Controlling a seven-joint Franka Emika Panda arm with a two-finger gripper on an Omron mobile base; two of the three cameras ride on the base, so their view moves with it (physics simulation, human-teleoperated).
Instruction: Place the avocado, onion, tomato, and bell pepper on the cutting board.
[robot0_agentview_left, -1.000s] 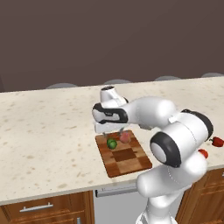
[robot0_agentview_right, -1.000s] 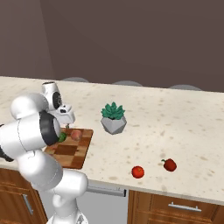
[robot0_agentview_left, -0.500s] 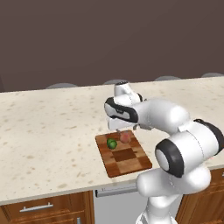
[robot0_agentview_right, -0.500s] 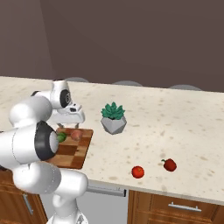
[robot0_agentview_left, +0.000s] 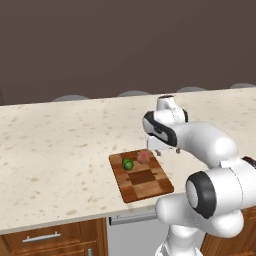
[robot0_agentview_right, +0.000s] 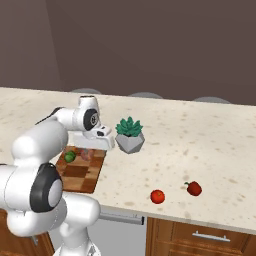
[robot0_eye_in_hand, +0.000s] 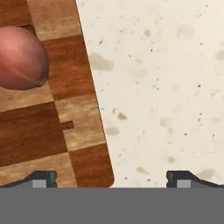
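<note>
Two of the four vegetables lie on the cutting board (robot0_agentview_left: 141, 175) in the left base view: the avocado (robot0_agentview_left: 128, 164) and, just beside it, the onion (robot0_agentview_left: 143, 157), both near the far end of the board. The gripper (robot0_agentview_left: 162, 149) hangs over the board's far right corner with nothing in it. From the right base view, the gripper (robot0_agentview_right: 95, 146) is between the board (robot0_agentview_right: 80, 171) and a teal plant in a grey pot (robot0_agentview_right: 130, 135); the avocado (robot0_agentview_right: 70, 156) and onion (robot0_agentview_right: 87, 154) sit on the far squares, while the tomato (robot0_agentview_right: 157, 196) and the bell pepper (robot0_agentview_right: 193, 188) wait well apart on the counter (robot0_agentview_right: 215, 150), near its front edge, so I judge the task about half done. In the hand view, the fingertips (robot0_eye_in_hand: 43, 178) stand wide apart and empty, one over the board (robot0_eye_in_hand: 83, 162), the other over bare counter (robot0_eye_in_hand: 166, 87), and the onion (robot0_eye_in_hand: 22, 59) rests free on the wood. The open hand suggests it is ready to fetch the next item.
</note>
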